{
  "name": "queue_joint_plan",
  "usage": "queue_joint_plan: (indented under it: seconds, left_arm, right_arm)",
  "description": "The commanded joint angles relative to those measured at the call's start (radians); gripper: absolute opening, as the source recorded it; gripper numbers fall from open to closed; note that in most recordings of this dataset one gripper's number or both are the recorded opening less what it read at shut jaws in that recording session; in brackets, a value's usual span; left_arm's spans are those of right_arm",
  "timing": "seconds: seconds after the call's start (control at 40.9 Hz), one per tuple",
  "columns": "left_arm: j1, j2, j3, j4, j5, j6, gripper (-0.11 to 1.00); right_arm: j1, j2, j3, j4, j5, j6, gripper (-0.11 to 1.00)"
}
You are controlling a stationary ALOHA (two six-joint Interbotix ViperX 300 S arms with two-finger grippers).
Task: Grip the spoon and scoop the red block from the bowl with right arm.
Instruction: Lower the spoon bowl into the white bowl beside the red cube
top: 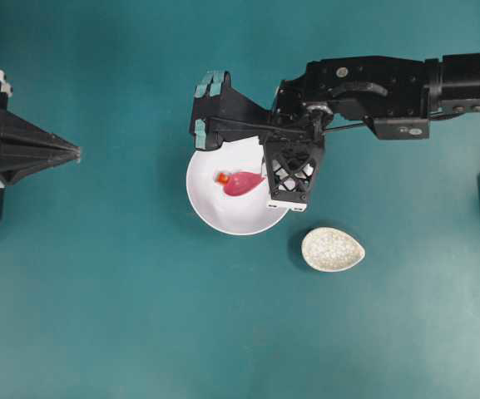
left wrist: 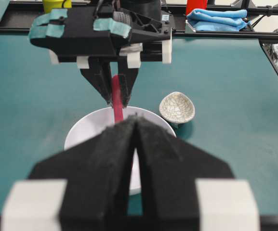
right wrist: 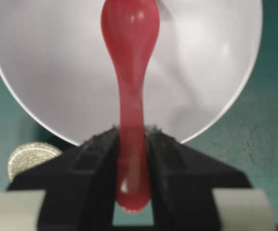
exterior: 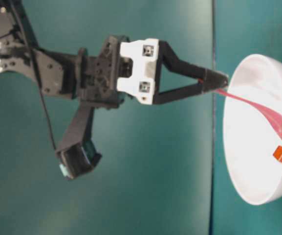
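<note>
Tool of the right arm is clamped on the spoon handle, at three o'clock of the bowl. Its long axis points toward nine o'clock, and the red block sits just beyond the scoop tip, inside the bowl.

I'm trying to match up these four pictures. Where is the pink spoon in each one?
Overhead: the spoon lies mid-picture, inside the white bowl.
Table-level: a pink streak at right, running from the fingers into the bowl.
Left wrist: upright at centre, above the bowl.
Right wrist: fills the middle, handle pinched at the bottom.
Shared landmark: the white bowl.
</note>
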Motion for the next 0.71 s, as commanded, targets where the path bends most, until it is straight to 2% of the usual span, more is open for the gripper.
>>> queue_joint_plan:
  seconds: [0.0, 0.684]
  left_arm:
    - [-0.002, 0.008, -0.026, 0.003, -0.005, 0.0, 0.0]
    - [-0.002, 0.008, -0.026, 0.003, -0.005, 0.0, 0.0]
  right_arm:
    - [-0.002, -0.017, -0.026, -0.011, -0.008, 0.002, 0.23]
    - [-0.002, -0.023, -0.015, -0.014, -0.095, 0.014, 0.23]
